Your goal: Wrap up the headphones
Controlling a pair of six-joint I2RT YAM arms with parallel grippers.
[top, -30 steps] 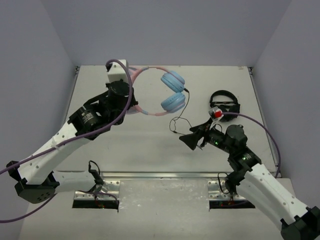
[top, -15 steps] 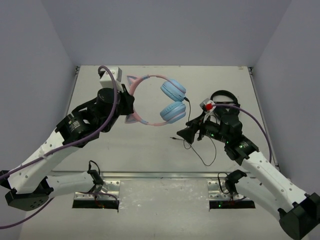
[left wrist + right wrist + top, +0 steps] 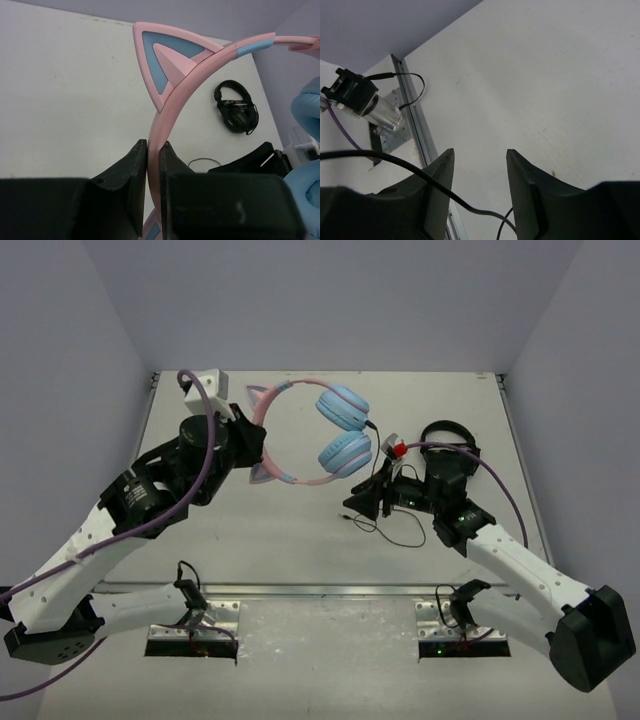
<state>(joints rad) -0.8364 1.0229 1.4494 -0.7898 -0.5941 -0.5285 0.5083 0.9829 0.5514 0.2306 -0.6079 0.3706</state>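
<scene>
The headphones (image 3: 345, 452) hang above the tabletop (image 3: 270, 530), pink headband (image 3: 172, 97) pinched in the left end effector (image 3: 154, 150) — stiff and light there, a sound hold. The thin cable (image 3: 395, 162) is limp, likely to snag; only the right wrist view shows it crossing the right end effector (image 3: 480, 160), jaws apart, nothing pinched — the overhead view shows its slack trailing down.

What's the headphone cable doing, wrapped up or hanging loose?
Loose: the cable trails from the headphones onto the table, none wound around them.
</scene>
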